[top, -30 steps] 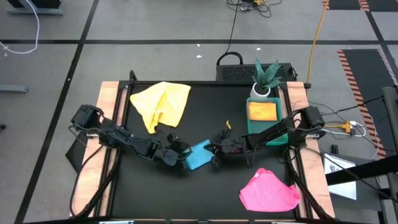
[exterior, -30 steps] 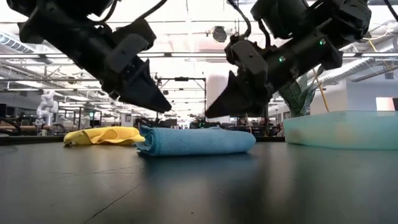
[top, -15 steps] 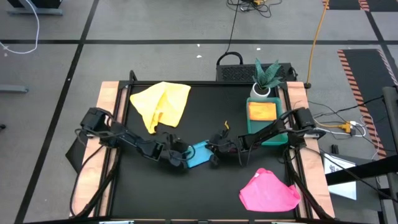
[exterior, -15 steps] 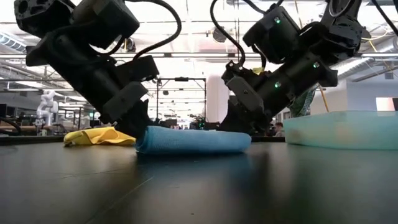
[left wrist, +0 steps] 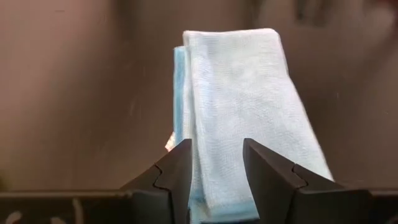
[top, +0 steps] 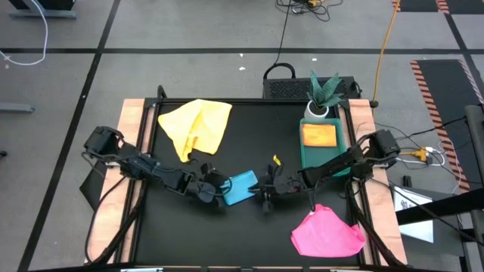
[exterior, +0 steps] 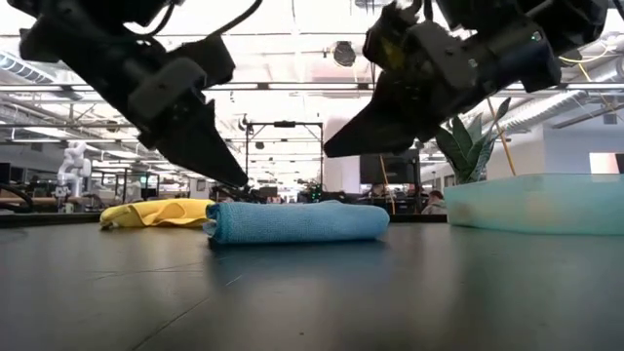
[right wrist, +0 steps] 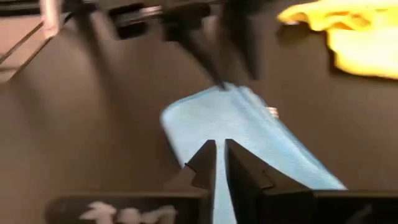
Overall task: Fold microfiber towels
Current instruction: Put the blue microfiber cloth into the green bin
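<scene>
Low view: both grippers now lifted off folded blue towel (exterior: pixel 297 221) (flat on table).

Both tools flank the folded blue towel (top: pixel 240 187).

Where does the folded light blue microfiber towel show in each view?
High view: folded light blue microfiber towel, table centre, between both grippers.
Low view: centre, lying flat.
Left wrist view: centre.
Right wrist view: centre.
Shared landmark: crumpled yellow microfiber towel.
</scene>
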Tool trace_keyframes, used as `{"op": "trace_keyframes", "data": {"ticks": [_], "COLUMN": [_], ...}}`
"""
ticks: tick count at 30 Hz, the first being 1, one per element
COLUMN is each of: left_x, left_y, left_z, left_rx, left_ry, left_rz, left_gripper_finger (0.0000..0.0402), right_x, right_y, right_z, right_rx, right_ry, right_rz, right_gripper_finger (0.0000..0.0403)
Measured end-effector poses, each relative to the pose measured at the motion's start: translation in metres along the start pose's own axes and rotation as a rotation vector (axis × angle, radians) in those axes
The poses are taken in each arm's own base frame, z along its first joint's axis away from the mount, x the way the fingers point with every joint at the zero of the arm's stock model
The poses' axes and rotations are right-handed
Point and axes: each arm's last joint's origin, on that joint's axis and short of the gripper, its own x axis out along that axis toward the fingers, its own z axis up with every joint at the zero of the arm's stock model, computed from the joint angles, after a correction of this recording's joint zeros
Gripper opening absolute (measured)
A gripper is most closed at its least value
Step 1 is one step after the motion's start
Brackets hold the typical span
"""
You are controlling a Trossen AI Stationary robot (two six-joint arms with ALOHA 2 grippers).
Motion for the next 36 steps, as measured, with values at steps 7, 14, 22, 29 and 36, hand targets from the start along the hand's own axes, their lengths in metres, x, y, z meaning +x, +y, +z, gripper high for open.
{"op": "trace_keyframes", "data": {"ticks": [7,14,22,29,36], "left_x": [0.021,0.044,0.053,0.053,0.054], "left_y": [0.011,0.029,0.033,0.033,0.033], "left_z": [0.003,-0.005,-0.010,-0.011,-0.012], "left_rx": [-0.020,-0.040,-0.051,-0.034,-0.021], "left_ry": [-0.010,0.069,0.094,0.106,0.116], "left_rz": [0.009,0.042,0.042,0.035,0.032], "left_gripper_finger": [0.0145,0.0145,0.0145,0.0145,0.0145], "right_x": [0.008,0.021,0.043,0.053,0.055], "right_y": [0.009,0.011,0.016,0.014,0.006], "right_z": [-0.008,-0.011,-0.013,-0.018,-0.017], "right_rx": [-0.095,-0.248,-0.474,-0.635,-0.694], "right_ry": [-0.020,0.001,0.088,0.175,0.188], "right_rz": [0.051,0.048,0.068,-0.050,-0.090], "right_gripper_finger": [0.0124,0.0202,0.0232,0.0226,0.0221]}}
